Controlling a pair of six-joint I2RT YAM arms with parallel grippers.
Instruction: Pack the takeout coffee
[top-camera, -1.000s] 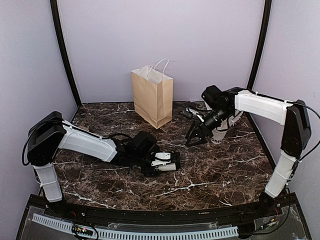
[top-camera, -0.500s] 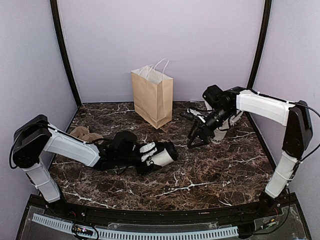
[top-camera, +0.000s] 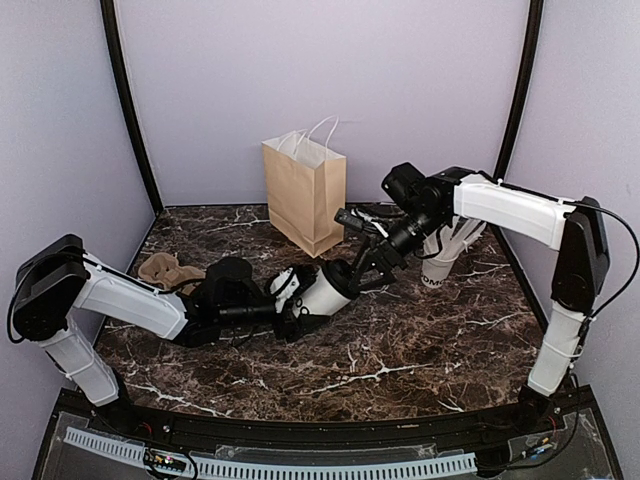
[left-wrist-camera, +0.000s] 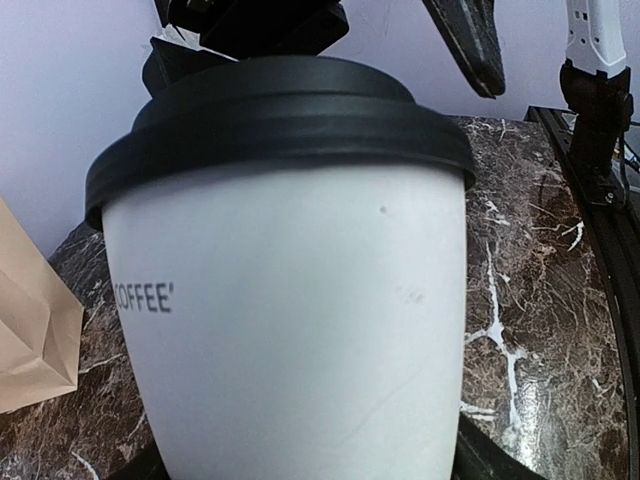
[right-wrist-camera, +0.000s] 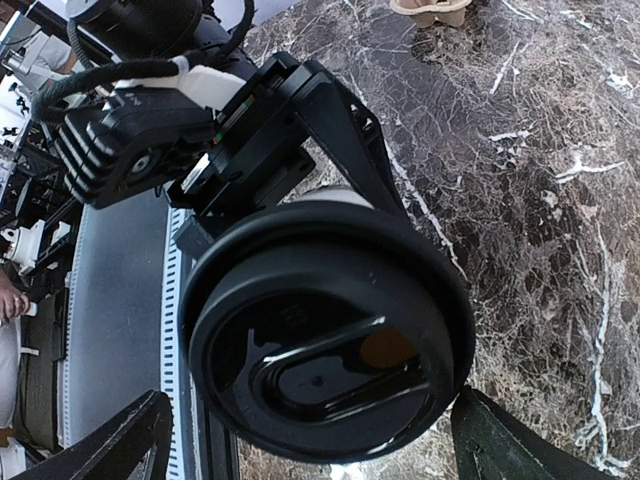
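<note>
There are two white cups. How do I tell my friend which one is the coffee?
Find the brown paper bag at the back of the marble table. Just in front of it, the left pincer holds the coffee cup tilted. Unlike the white cup with straws on the right, it has a black lid and says COFFEE.

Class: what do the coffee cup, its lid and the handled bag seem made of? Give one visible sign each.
The coffee cup: likely paper, matte white, lettering printed flat.
Its lid: black plastic, semi-gloss, moulded ridges catching light.
The bag: brown kraft paper, matte, sharp folded edges.
</note>
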